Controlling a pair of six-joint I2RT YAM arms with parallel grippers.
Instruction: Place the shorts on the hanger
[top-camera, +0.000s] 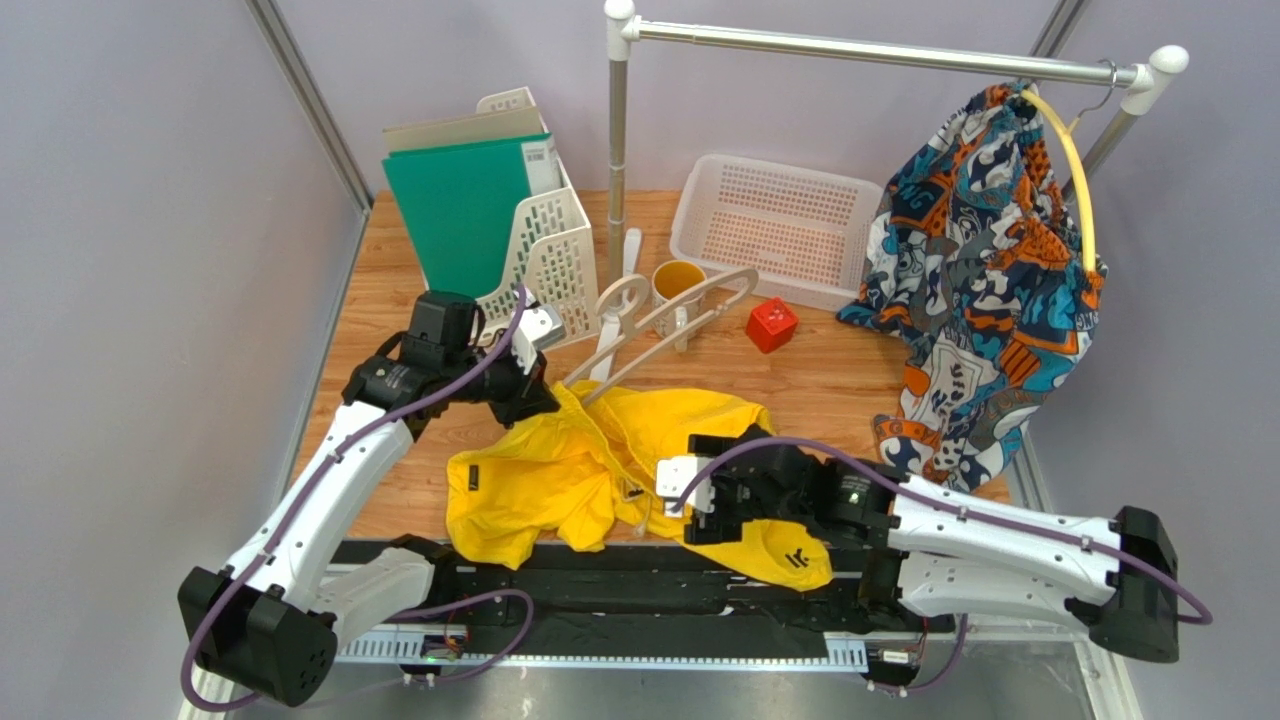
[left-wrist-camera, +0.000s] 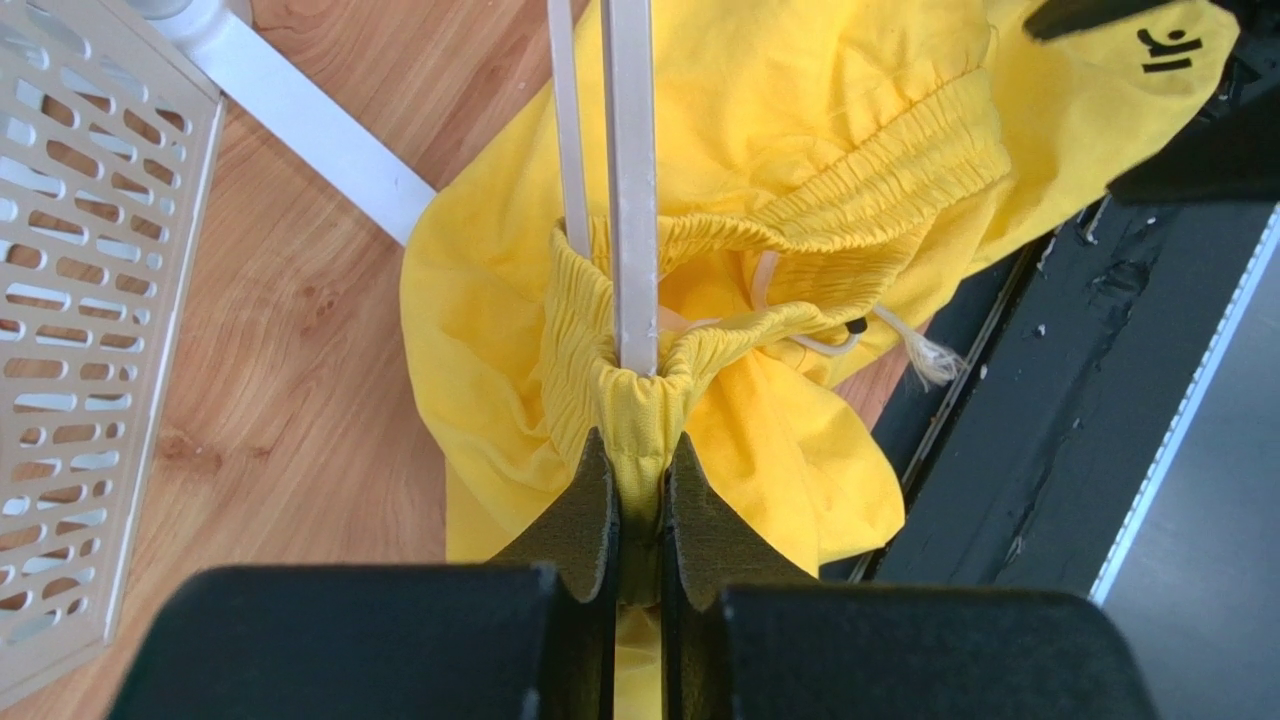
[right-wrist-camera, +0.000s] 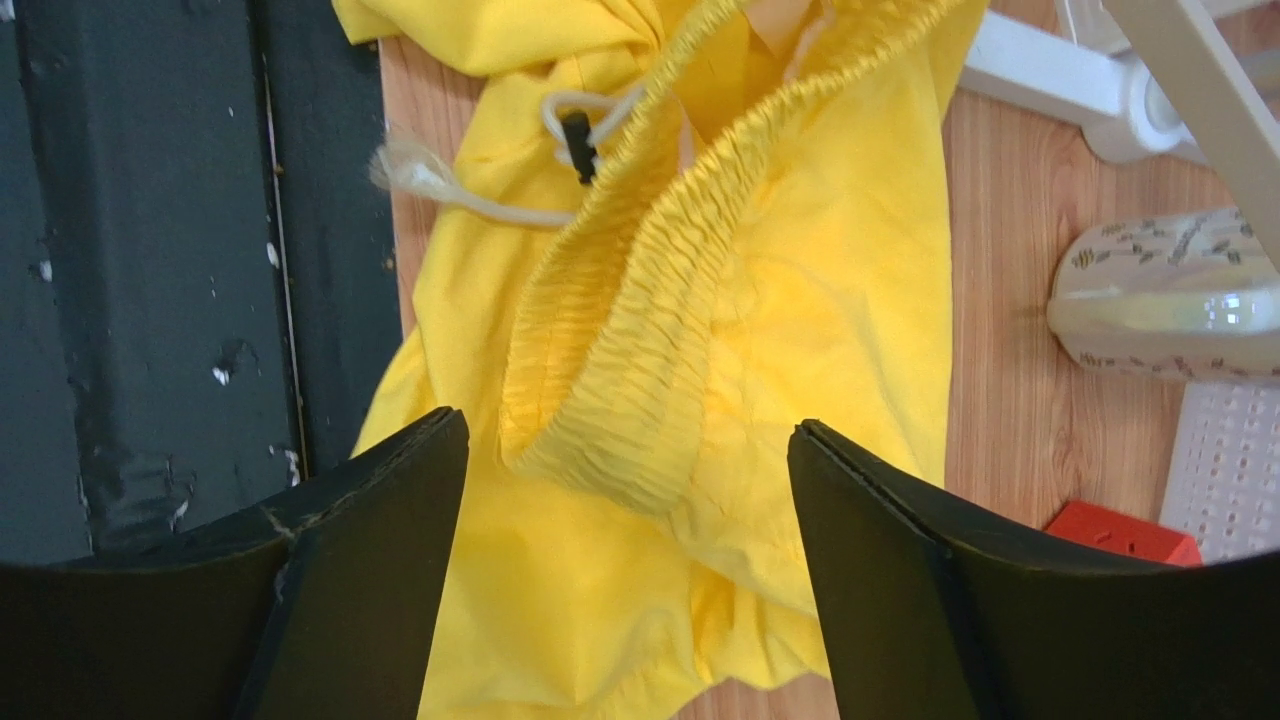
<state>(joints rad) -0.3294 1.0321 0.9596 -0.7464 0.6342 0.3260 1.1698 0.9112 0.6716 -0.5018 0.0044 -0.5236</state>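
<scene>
Shorts (top-camera: 601, 465) lie crumpled on the near part of the worktop (top-camera: 842, 398). Their long axis runs left to right between your two arms. The right-hand leg spills over the black strip (top-camera: 601, 578) at the near edge. The elastic waistband faces away from you and is drawn up into a peak toward the far left.

Your left fingers (left-wrist-camera: 594, 518) are clamped on that peak. In the left wrist view the pads pinch a fold of gathered waistband with no gap between them.

The hanger (top-camera: 669, 315) lies on a diagonal, its long axis going from far right to near left, with its hook beside the mug (top-camera: 676, 281). Its near end runs into the waistband opening just above the pinched fold, where two pale bars disappear into the yellow cloth.

Your right fingers (right-wrist-camera: 398, 510) stand wide apart and hold nothing. Another stretch of waistband sits in the gap between them, and you cannot tell whether it touches either finger. The white drawstring (right-wrist-camera: 451, 188) trails loose beside it, with a frayed end.

For writing, a small black logo (top-camera: 793, 563) sits near the hem of the right-hand leg. In the left wrist view it shows as a couple of short strokes, not readable as a word. A second small black mark on the left-hand leg is too small to read.
</scene>
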